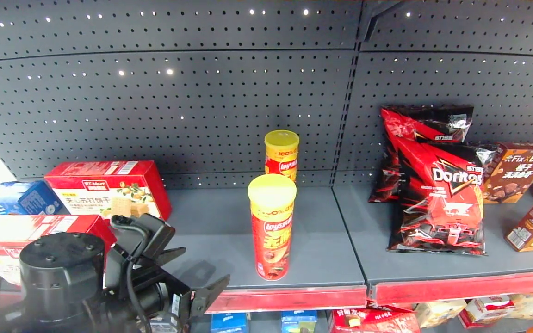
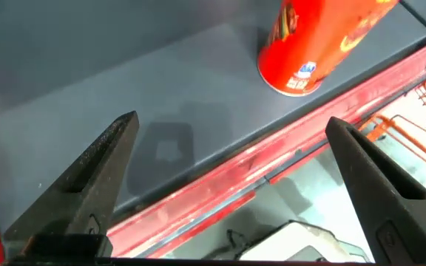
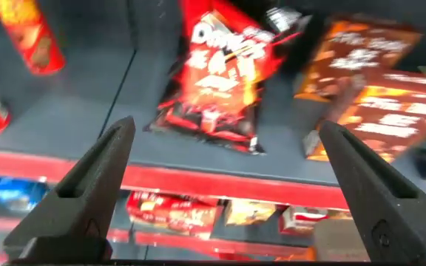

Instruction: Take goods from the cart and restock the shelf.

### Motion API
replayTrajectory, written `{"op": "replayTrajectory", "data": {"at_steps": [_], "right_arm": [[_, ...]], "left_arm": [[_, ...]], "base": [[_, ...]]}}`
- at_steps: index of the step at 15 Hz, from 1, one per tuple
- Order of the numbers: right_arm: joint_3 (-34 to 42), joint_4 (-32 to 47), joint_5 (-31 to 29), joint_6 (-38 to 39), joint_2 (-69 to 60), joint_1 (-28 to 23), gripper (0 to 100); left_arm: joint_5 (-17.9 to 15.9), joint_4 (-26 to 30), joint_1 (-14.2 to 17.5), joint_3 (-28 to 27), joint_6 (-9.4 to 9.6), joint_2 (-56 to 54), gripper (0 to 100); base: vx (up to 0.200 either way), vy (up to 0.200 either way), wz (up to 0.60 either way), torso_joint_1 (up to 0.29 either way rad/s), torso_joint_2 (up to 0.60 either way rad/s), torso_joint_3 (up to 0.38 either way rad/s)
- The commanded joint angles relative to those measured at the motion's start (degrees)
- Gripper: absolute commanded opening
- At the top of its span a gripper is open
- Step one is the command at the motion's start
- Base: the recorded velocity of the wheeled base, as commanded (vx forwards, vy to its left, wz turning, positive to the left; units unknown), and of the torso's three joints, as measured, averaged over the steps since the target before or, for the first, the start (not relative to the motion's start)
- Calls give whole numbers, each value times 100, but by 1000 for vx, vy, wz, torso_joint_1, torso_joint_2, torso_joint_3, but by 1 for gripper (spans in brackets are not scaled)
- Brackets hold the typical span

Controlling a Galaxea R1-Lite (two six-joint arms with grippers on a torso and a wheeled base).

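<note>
Two red chip cans with yellow lids stand on the grey shelf point(image 1: 322, 259). The front can point(image 1: 272, 231) is near the red front edge and the second can point(image 1: 281, 155) is behind it by the pegboard. My left gripper point(image 1: 197, 273) hangs open and empty at the shelf's front edge, left of the front can. In the left wrist view the left gripper point(image 2: 231, 122) spans bare shelf, with the can's base point(image 2: 302, 44) off to one side and apart from it. My right gripper point(image 3: 226, 125) is open and empty, held in front of the shelf facing a red-black chip bag point(image 3: 220, 81).
Red cracker boxes point(image 1: 109, 187) and blue boxes point(image 1: 21, 199) fill the shelf's left end. Red-black chip bags point(image 1: 437, 199) and brown boxes point(image 1: 518, 171) stand on the right section. An orange wire cart rim point(image 2: 420, 111) lies below the shelf edge. Packages point(image 1: 373, 321) sit on the lower shelf.
</note>
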Motion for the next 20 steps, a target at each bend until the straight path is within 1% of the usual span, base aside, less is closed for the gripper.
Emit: {"op": "replayTrajectory", "data": {"at_steps": [1,2,3,4,8,14,18,20], "right_arm": [[-8,-3,4,-3,-215,-175,100],[-8,-3,4,-3,-215,-202,100],[0,-3,4,-3,-259,-263,100],[9,5,4,-3,-294,-281,100],[0,14,4,-3,-321,-290,100],[88,14,13,5,-347,-430,100],[88,14,4,5,-426,-448,100],[97,23,4,5,-479,-457,100]], "left_arm": [[4,-9,-194,-274,-4,303,100],[13,-18,-238,-292,-4,321,100],[4,-9,-396,-274,-13,356,100],[4,-9,-475,-274,-13,444,100],[22,-35,-484,-713,-4,927,100],[22,-62,-484,-951,-4,1279,100],[22,-62,-493,-1285,4,1595,100],[22,-62,-493,-1355,92,1701,100]], "base": [[0,0,0,0,0,0],[0,0,0,0,0,0],[0,0,0,0,0,0],[0,0,0,0,0,0],[0,0,0,0,0,0],[0,0,0,0,0,0],[0,0,0,0,0,0],[0,0,0,0,0,0]]}}
